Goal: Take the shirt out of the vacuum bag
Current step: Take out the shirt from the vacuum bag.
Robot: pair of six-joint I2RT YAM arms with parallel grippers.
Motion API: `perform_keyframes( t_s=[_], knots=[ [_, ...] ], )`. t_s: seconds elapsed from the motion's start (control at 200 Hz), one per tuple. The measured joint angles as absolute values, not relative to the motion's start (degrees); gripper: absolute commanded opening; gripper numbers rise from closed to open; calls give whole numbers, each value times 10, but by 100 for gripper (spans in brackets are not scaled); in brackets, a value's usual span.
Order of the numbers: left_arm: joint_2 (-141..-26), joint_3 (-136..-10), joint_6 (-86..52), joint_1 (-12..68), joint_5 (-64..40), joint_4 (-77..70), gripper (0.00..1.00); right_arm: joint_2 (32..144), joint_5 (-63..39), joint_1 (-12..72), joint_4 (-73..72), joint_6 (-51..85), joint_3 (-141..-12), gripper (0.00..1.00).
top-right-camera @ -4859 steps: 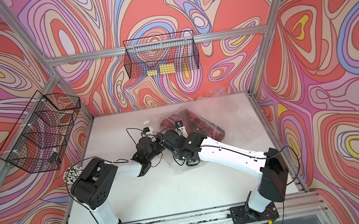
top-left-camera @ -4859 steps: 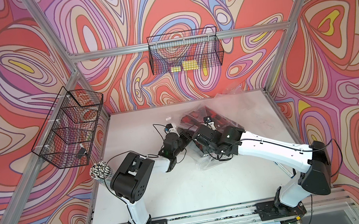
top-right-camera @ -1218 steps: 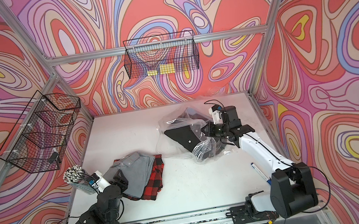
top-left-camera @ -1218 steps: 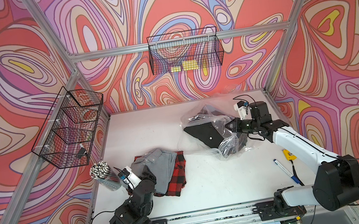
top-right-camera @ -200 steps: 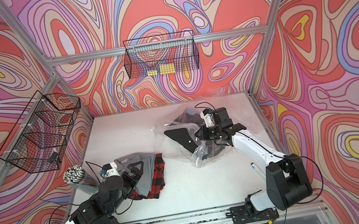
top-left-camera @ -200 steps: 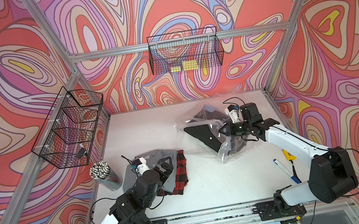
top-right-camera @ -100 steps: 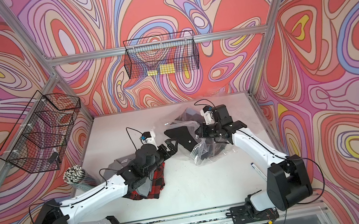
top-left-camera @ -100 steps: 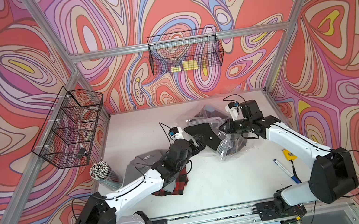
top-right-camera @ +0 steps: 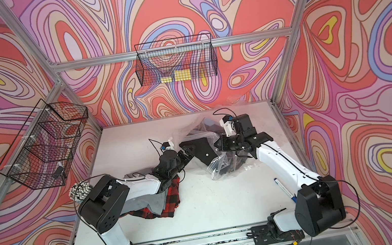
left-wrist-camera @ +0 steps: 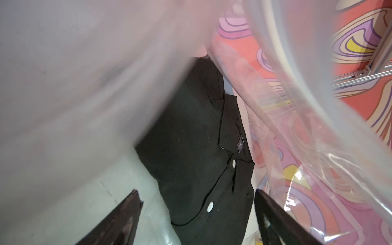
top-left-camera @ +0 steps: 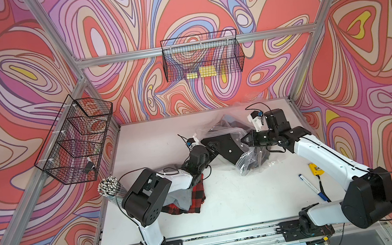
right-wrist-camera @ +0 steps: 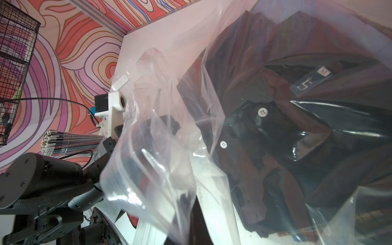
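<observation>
At the bag's mouth, the left gripper [left-wrist-camera: 196,192] hangs released, jaws spread wide and nothing between them. Its two dark fingers [left-wrist-camera: 125,214] frame the buttoned front of the black shirt [left-wrist-camera: 191,137], which lies just ahead, inside the clear bag [right-wrist-camera: 161,152]. Film drapes over and beside the gripper on the left wrist view.

Opposite, the right gripper [top-left-camera: 245,138] is clenched on the bag's film, holding the mouth up off the table [top-left-camera: 230,211]. That lift looks like what gives the left its way in. In both top views the shirt shows as a dark folded slab in crinkled plastic, toward the back of the table, between the two grippers.

Now the hazards. The film sits very close to one finger, so a close here could pinch plastic along with cloth, and the whole bag would drag instead of giving up the shirt. A bite on the top layer alone would likely unfold the shirt, and it could bunch at the mouth. The right's pinch is on slick film. If that slips, the mouth collapses over the left gripper.

Further out, a plaid shirt [top-left-camera: 197,197] lies under the left arm, and a pull back could sweep it along. A pen [top-left-camera: 311,187] lies well clear, beside the right arm.
</observation>
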State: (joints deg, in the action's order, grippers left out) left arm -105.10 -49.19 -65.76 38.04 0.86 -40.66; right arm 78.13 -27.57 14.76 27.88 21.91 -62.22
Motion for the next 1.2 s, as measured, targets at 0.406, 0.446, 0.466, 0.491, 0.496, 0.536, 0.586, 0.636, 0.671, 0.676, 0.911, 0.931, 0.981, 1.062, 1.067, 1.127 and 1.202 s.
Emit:
perform_keyframes(
  t_s=[0.406, 0.446, 0.466, 0.491, 0.496, 0.536, 0.586, 0.636, 0.671, 0.676, 0.911, 0.931, 0.981, 1.062, 1.067, 1.127, 1.202],
  knots=[
    [-1114, -522, -678, 360, -10, -452, 91, 781, -276, 148, 279, 219, -622, 0],
    [-1110, -514, -677, 361, -10, -447, 91, 781, -276, 148, 279, 219, -622, 0],
    [-1110, -511, -676, 361, -10, -445, 91, 781, -276, 148, 279, 219, -622, 0],
    [-1109, -509, -675, 361, -11, -440, 90, 781, -276, 148, 279, 219, -623, 0],
    [-1109, -509, -675, 361, -11, -439, 91, 781, -276, 148, 279, 219, -623, 0],
    [-1109, -509, -675, 361, -11, -431, 90, 781, -276, 148, 279, 219, -623, 0],
    [-1109, -509, -675, 361, -15, -427, 89, 782, -277, 149, 278, 219, -623, 0],
    [-1109, -509, -675, 361, -16, -427, 89, 783, -277, 149, 278, 219, -623, 0],
    [-1109, -509, -675, 361, -17, -427, 89, 784, -277, 150, 278, 219, -624, 0],
    [-1109, -509, -675, 361, -17, -427, 89, 784, -277, 150, 278, 219, -625, 0],
    [-1128, -537, -670, 361, -20, -426, 86, 791, -277, 153, 274, 219, -627, 0],
    [-1132, -543, -670, 361, -20, -426, 85, 792, -277, 153, 274, 219, -627, 0],
    [-1143, -555, -671, 361, -20, -426, 80, 795, -277, 154, 272, 219, -627, 0],
    [-1154, -563, -670, 360, -20, -427, 67, 798, -277, 155, 270, 219, -627, 0],
    [-1155, -563, -670, 360, -20, -426, 66, 798, -277, 155, 270, 219, -627, 0],
    [-1156, -562, -666, 360, -20, -426, 57, 800, -277, 155, 270, 219, -629, 0],
    [-1156, -563, -662, 360, -19, -426, 49, 802, -277, 155, 269, 219, -630, 0]
  ],
)
